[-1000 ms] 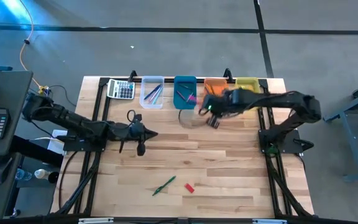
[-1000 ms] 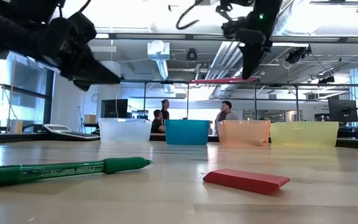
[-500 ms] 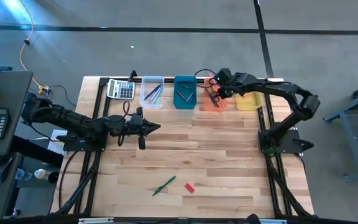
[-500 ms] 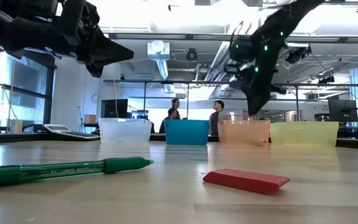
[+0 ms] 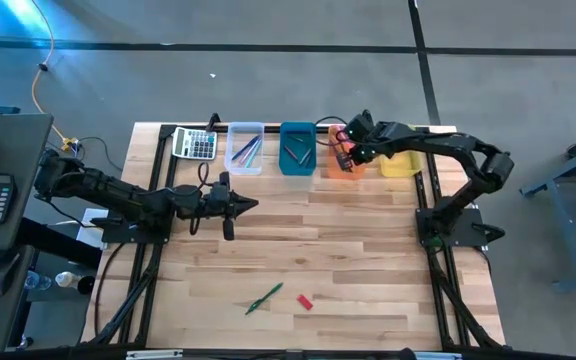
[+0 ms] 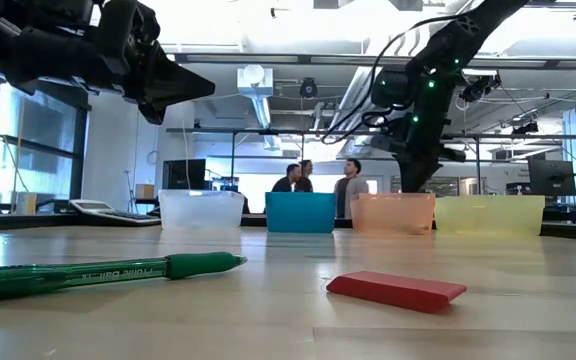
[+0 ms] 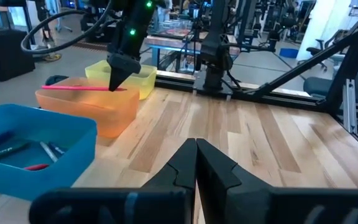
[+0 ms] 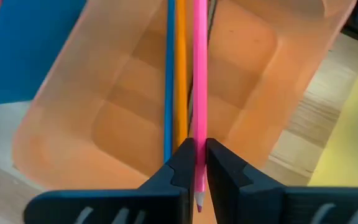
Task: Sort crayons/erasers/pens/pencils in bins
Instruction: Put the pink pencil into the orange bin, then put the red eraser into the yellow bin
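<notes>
Four bins (image 5: pixel 320 147) in a row along the far edge of the surface (image 5: pixel 368 260), roughly 12 o'clock from its centre: clear bin (image 5: pixel 245 148), blue bin (image 5: pixel 297 148), orange bin (image 5: pixel 344 160), yellow bin (image 5: pixel 398 163).

Already sorted, as far as visible: a few thin sticks in the clear bin; dark pens and one red item in the blue bin; a blue stick (image 8: pixel 168 81) and an orange stick (image 8: pixel 180 74) lying lengthwise in the orange bin. Contents of the yellow bin not readable.

Step in hand: right pincer (image 5: pixel 345 155) above the orange bin, pinching a pink pencil (image 8: pixel 200 74) between its fingers, pencil lined up with the two sticks beneath. In the left wrist view, pencil level just above the bin's rim, not yet released. Judged: one drop away from counting as sorted.

Left pincer (image 5: pixel 249 207) pressed together, holding nothing, hovering over bare wood around 9 o'clock of the surface's centre, well apart from any item.

Left to do: green pen (image 5: pixel 264 298) and red eraser (image 5: pixel 305 301), both near the front edge at about 6 o'clock, eraser just beside the pen's 3 o'clock end. No other loose items seen on the wood. Grey calculator (image 5: pixel 195 144) at 9 o'clock of the clear bin, not part of the sort.

Judged progress: well past halfway; one item in the air, two waiting on the surface.
</notes>
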Controlling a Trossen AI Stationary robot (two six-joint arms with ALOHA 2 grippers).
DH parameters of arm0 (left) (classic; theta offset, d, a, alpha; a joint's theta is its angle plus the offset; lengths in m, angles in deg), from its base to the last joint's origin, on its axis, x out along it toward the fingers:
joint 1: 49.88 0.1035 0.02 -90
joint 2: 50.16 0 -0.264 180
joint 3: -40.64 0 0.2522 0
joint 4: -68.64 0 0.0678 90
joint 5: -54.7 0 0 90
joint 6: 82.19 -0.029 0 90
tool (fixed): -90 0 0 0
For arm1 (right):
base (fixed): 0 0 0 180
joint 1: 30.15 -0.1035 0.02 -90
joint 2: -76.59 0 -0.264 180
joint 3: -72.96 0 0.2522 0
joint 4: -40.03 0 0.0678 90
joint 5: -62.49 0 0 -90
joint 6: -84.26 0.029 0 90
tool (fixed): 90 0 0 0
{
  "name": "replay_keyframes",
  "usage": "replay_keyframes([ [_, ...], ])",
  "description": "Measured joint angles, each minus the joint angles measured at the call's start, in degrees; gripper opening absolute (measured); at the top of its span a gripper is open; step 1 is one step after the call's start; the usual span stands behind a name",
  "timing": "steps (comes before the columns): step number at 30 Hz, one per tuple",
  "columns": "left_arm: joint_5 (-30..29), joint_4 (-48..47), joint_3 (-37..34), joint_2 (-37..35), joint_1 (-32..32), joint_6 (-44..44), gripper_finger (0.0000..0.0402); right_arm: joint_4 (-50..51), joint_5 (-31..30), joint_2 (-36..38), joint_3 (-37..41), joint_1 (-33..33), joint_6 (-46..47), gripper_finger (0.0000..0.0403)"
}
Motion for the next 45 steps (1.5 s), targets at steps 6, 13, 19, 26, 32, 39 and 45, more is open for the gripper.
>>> replay_keyframes([
  [6, -0.04, -0.05, 0.0, 0.0, 0.0, 0.43, 0.0, -0.34, 1.21, -0.01, 0.0, -0.15, 0.0, 0.0019],
  [13, -0.11, -0.46, 0.0, 0.0, 0.0, 0.43, 0.0, -0.34, 1.36, -0.02, 0.0, -0.15, 0.0, 0.0019],
  [19, 0.17, -0.48, 0.0, 0.0, 0.0, -0.01, 0.0, -0.26, 3.11, 0.0, 0.0, -0.22, -0.38, 0.0033],
  [26, 0.28, -0.48, 0.0, 0.0, -0.11, 0.37, 0.0, -0.56, 3.0, -0.01, 0.0, -0.23, 0.3, 0.0094],
  [32, 2.49, -0.98, -0.01, 0.0, -0.11, 0.41, 0.0, -0.9, 2.8, 0.79, -0.02, -0.6, -2.84, 0.0116],
  [39, 4.5, -0.89, 0.0, 0.0, -0.15, -0.78, 0.0, -1.32, -1.15, 9.95, -0.07, -7.76, -12.18, 0.0037],
  [45, 4.48, 2.73, -0.02, 0.73, -0.2, -2.48, 0.0, -10.26, -2.44, 14.59, -0.07, -17.88, -16.74, 0.0015],
])
